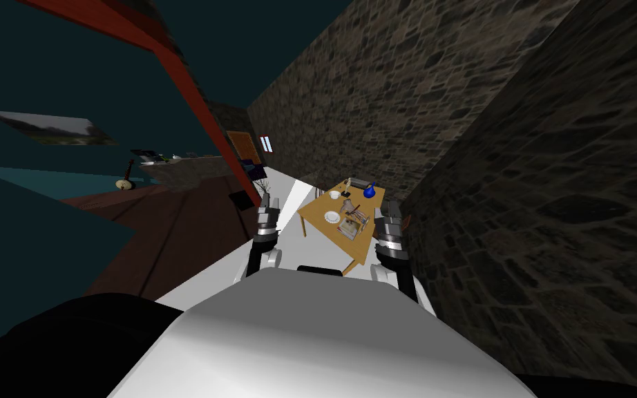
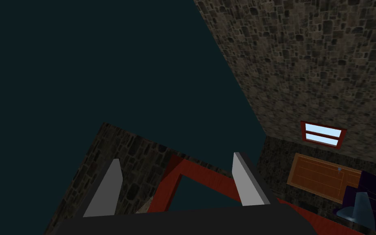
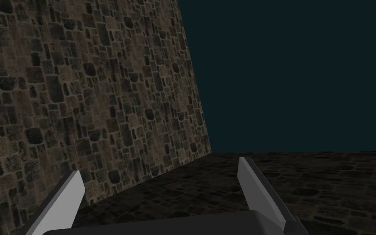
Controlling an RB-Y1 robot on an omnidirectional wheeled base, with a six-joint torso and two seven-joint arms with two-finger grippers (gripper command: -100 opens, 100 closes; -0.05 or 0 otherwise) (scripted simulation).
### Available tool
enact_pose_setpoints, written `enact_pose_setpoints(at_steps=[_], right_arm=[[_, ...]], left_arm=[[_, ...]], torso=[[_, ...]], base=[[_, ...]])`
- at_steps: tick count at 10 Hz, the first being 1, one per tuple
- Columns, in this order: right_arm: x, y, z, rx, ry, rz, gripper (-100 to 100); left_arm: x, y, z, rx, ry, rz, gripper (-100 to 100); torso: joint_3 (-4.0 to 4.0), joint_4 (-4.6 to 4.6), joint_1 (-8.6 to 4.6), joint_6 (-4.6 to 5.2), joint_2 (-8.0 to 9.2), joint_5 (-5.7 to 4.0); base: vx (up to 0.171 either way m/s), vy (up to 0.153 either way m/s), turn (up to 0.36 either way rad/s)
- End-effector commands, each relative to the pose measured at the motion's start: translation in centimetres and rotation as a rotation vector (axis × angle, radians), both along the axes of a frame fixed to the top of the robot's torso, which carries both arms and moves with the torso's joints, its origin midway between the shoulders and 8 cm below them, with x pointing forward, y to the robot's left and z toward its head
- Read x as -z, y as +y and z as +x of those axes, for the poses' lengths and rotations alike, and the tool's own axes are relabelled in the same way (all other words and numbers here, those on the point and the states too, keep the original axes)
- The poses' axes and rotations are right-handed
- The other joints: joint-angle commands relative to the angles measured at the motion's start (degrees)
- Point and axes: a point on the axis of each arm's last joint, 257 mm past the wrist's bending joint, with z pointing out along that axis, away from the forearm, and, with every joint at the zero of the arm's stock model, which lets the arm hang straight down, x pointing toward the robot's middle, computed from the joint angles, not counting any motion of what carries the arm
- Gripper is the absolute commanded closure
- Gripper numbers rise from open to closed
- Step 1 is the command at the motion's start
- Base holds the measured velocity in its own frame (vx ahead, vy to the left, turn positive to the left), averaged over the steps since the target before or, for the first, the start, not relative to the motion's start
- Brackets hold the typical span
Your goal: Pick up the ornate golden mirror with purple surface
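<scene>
both arms are raised in front of me. the left pincer (image 2: 175, 159) is released, its blades apart on nothing, and the right pincer (image 3: 159, 166) is likewise spread and empty. the wooden surface (image 1: 316, 205) lies ahead at about 12 to 1 o'clock, its long side running away from me beside the stone wall (image 1: 517, 173) at 3 o'clock.

the mirror (image 1: 354, 224) is, i judge, the small golden-brown piece by the right edge of the surface, at about 3 o'clock of the white plate (image 1: 332, 217) and well short of the blue vase (image 1: 370, 191) at the far end. it is too small to make out any purple face, so that reading needs checking closer up.

the step in hand looks like the approach, with no reach begun. to do it well:
- roll the base closer and square to the near end, keeping off the wall.
- use the right arm, which is nearer the piece.
- tip the wrist down so its camera finds the frame.
- come in with the blades wide and close across the frame's thin edges, clear of the plate.
</scene>
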Motion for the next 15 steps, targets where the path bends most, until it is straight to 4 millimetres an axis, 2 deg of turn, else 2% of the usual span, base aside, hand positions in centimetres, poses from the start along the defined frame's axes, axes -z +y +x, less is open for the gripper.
enact_pose_setpoints(at_steps=[1,4,8,11,14,15], right_arm=[[1.5,-0.1,0.3,-0.016,0.048,-0.020,-100],[4.9,-0.7,0.7,-0.033,0.152,-0.035,-100],[11.5,-2.6,0.7,-0.043,0.346,-0.039,-100],[17.1,-4.6,-0.4,-0.038,0.512,-0.034,-100],[22.7,-7.0,-2.4,-0.021,0.684,-0.030,-100],[22.7,-7.0,-2.4,-0.021,0.684,-0.030,-100]], left_arm=[[0.0,0.0,0.0,0.000,0.000,0.000,0],[0.0,0.0,0.0,0.000,0.000,0.000,0],[0.0,0.0,0.0,0.000,0.000,0.000,0],[0.0,0.0,0.0,0.000,0.000,0.000,0],[0.0,0.0,0.0,0.000,0.000,0.000,0],[0.0,0.0,0.0,0.000,0.000,0.000,0]], torso=[[0.00,0.00,0.00,0.00,0.00,0.00],[-0.02,-0.01,0.18,0.00,-0.02,0.04],[-0.01,0.00,0.28,0.00,-0.01,0.06],[-0.05,-0.02,0.35,0.00,-0.09,0.08],[0.00,0.00,0.40,0.00,0.00,0.09],[-0.01,0.00,0.41,0.00,-0.01,0.10]], base=[[0.005,0.027,0.040],[0.005,0.054,0.039],[0.006,0.076,0.056],[0.025,0.094,0.063],[0.005,0.106,0.071],[0.016,0.060,0.014]])
